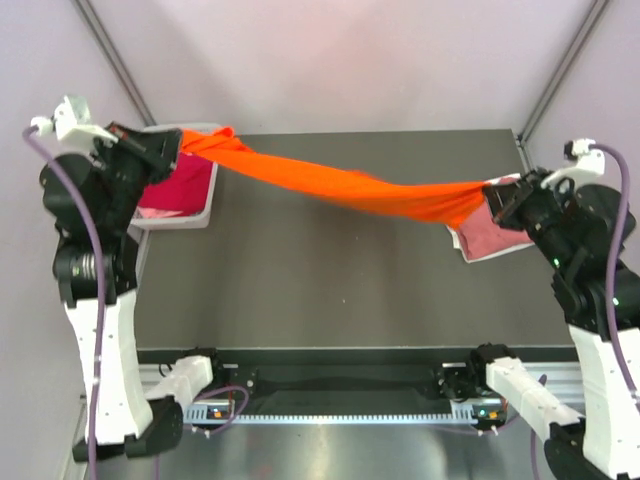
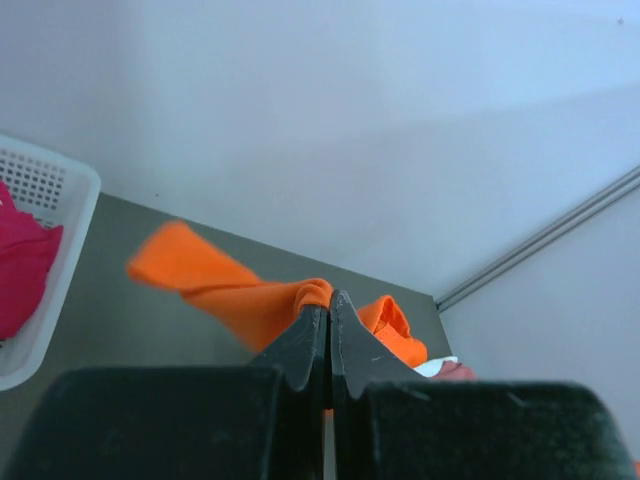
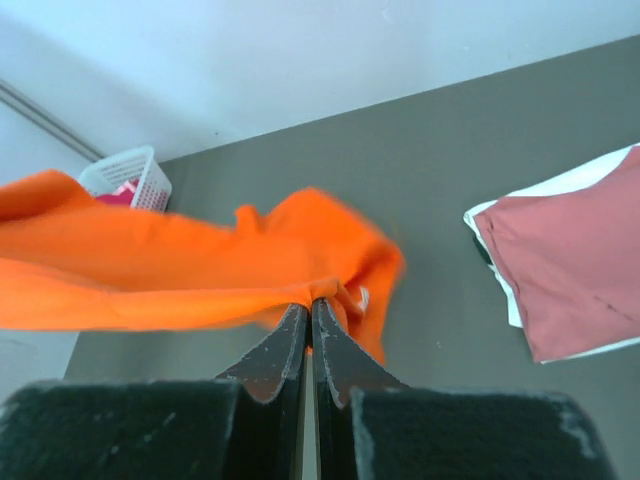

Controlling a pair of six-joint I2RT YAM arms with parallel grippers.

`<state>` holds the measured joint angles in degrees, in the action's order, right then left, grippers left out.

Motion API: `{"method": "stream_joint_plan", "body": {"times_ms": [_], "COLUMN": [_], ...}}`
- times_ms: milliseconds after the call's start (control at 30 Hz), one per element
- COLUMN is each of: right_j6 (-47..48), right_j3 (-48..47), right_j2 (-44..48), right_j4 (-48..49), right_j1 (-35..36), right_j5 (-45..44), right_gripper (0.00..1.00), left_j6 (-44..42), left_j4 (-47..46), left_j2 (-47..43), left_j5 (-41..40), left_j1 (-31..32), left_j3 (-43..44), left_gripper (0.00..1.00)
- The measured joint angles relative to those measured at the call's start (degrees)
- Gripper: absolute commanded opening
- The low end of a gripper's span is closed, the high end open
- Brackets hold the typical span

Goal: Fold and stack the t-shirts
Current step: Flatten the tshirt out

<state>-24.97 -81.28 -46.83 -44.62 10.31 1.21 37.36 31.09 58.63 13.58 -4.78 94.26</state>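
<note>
Dark grey matte table [image 1: 320,290] lies ahead of the arm bases. Right gripper [image 1: 497,203] at 3 o'clock, fingers pinched together on one end of the bright orange cloth t-shirt [image 1: 330,182]. Just below it, a folded dusty rose t-shirt [image 1: 488,238] lies on a white t-shirt [image 1: 468,255]. Left gripper [image 1: 172,150] at 10 o'clock, clamped on the other end. The orange shirt spans between them as a twisted band above the table. Beside the left gripper, a white plastic lattice basket [image 1: 208,205] holds a crimson t-shirt [image 1: 170,188].
</note>
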Motion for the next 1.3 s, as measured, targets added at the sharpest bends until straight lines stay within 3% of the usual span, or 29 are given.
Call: {"method": "stream_joint_plan", "body": {"times_ms": [133,333,500,667,800,933,1000,1067,1200,1300], "right_j6": [1.1,3.1,3.5,3.4,2.9,2.7,2.7,2.7,2.2,1.6], "right_j3": [-3.6,-18.8,-19.3,-23.3,-39.3,-51.9,-49.1,-38.4,-9.5,8.1], "right_j2": [2.0,-3.4,-10.0,-26.9,-43.0,-47.0,-42.7,-34.6,-17.5,-10.8], "right_j4": [-3.3,-3.6,-1.1,-1.4,-5.3,-5.6,-2.0,4.3,14.0,20.0], "right_j1": [0.0,0.0,0.0,-0.6,-2.3,-4.7,-5.7,-6.1,-6.0,-6.0], "right_j5": [0.0,-2.1,-2.9,-1.9,1.5,4.9,6.7,8.2,11.1,13.0], "right_gripper": [0.0,0.0,0.0,0.0,0.0,0.0,0.0,0.0,0.0,0.03], "left_j6": [-0.1,0.0,1.3,3.7,4.0,4.3,4.7,5.2,7.0,8.7], "left_j4": [3.3,3.2,-0.4,-3.4,-0.4,-0.9,-2.9,-6.9,-16.4,-23.5], "left_j2": [-3.7,-1.5,1.6,12.5,24.9,30.1,28.7,25.0,15.8,12.5], "left_j5": [-2.8,-4.0,-4.0,-2.6,-1.5,-0.7,-0.1,0.3,0.4,1.4], "left_j1": [0.0,0.0,0.0,0.0,0.0,-0.1,-0.3,-0.4,-0.6,-0.7], "left_j3": [2.1,9.6,0.4,-6.0,3.3,15.7,17.0,12.9,-7.7,-25.2], "left_gripper": [0.0,0.0,0.0,0.0,0.0,0.0,0.0,0.0,0.0,0.0]}}
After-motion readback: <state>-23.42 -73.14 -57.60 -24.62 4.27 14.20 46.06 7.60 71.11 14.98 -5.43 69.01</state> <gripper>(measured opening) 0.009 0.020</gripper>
